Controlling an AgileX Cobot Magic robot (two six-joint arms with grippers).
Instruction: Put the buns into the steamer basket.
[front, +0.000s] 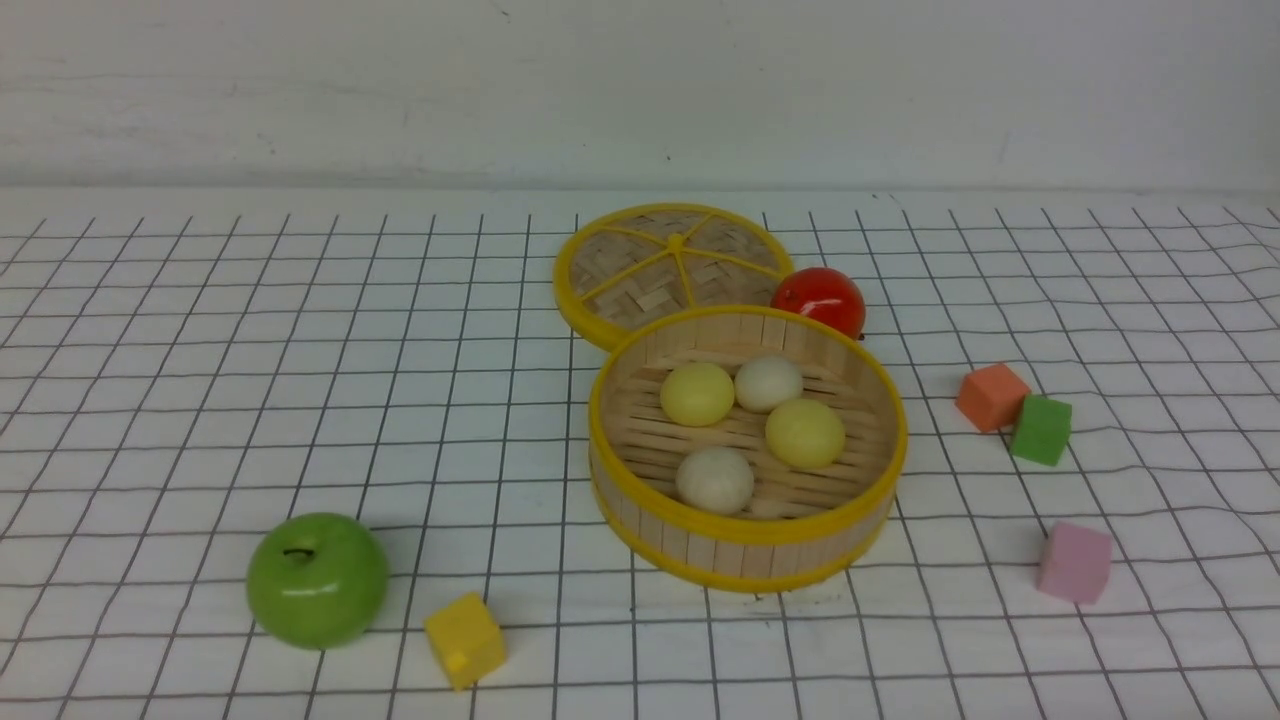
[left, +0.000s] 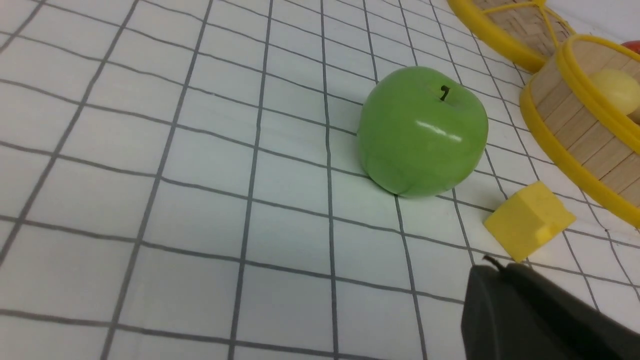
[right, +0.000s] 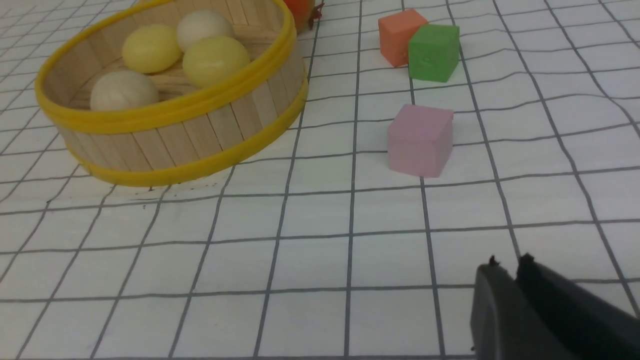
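Note:
The steamer basket (front: 745, 540) stands at the table's middle. Inside it lie two pale yellow buns (front: 697, 393) (front: 805, 433) and two off-white buns (front: 768, 383) (front: 714, 480). The basket also shows in the right wrist view (right: 165, 135) with the buns in it, and partly in the left wrist view (left: 575, 125). Neither gripper shows in the front view. My left gripper (left: 500, 267) is shut and empty, low over the cloth near the yellow cube (left: 530, 220). My right gripper (right: 507, 265) is shut and empty, over the cloth in front of the pink cube (right: 421, 140).
The woven lid (front: 670, 265) lies behind the basket, with a glossy red ball (front: 820, 300) beside it. A green apple (front: 317, 578) and yellow cube (front: 465, 640) sit front left. Orange (front: 990, 396), green (front: 1041, 429) and pink (front: 1075, 562) cubes sit right.

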